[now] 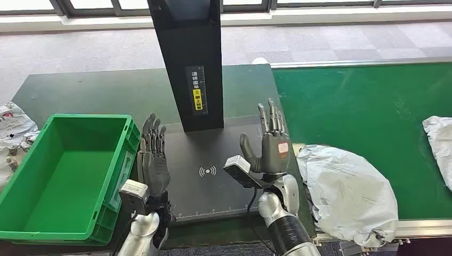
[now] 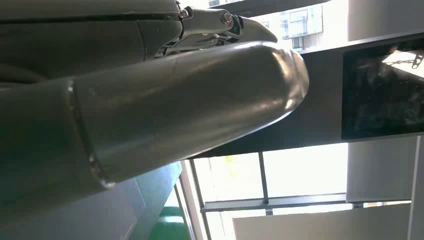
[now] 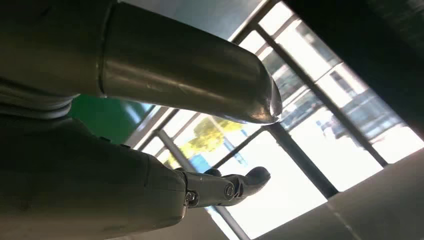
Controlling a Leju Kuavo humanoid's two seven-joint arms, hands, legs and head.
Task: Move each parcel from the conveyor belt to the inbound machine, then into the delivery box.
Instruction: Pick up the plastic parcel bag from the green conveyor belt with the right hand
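Note:
A crumpled grey-white parcel (image 1: 349,192) lies at the near edge of the green conveyor belt (image 1: 362,101), just right of my right hand (image 1: 271,143). That hand is raised with fingers straight and apart, holding nothing. A second white parcel (image 1: 440,141) sits at the belt's right edge. My left hand (image 1: 153,154) is raised beside the green delivery box (image 1: 64,176), its fingers extended and holding nothing. The inbound machine's dark plate (image 1: 210,176) with a black column (image 1: 189,58) lies between my hands. In the wrist views, the left thumb (image 2: 190,95) and the right thumb (image 3: 200,70) point up at windows.
The delivery box has nothing inside it. Crumpled white wrappers (image 1: 13,133) lie left of the box on the dark table (image 1: 96,90). Beyond the table is grey floor and a window wall.

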